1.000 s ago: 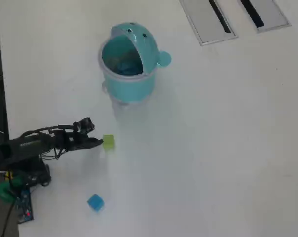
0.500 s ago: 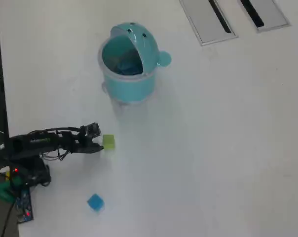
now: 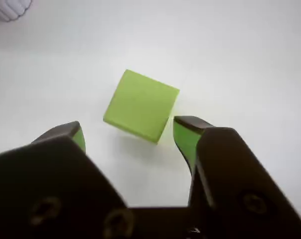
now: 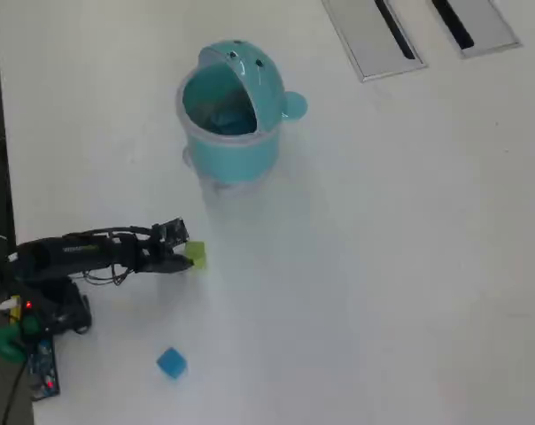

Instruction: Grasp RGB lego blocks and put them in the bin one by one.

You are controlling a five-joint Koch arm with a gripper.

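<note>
— Gripper [image 3: 130, 132] status? What does the wrist view show?

— Jaws spread, nothing pinched. The green block [image 3: 141, 105] lies on the table [image 3: 250, 55] just ahead of the tips, turned cornerwise to them, one corner close to the right-hand tip.

— And from overhead?

— The gripper [image 4: 184, 255] sits right at the green block [image 4: 197, 255], half covering it. The blue block [image 4: 171, 362] lies well apart, toward the bottom of that view. The bin [image 4: 229, 111] stands beyond, lid tipped back, mouth open. No red block is in sight on the table.

— So which step is this?

— Likely the approach to grasp green; it isn't between the jaws yet.

— What does the next move call for?

— Probably easing forward until the block sits between the tips, perhaps rolling the wrist so the pads meet flat faces, not corners, then closing and carrying it to the bin.
</note>
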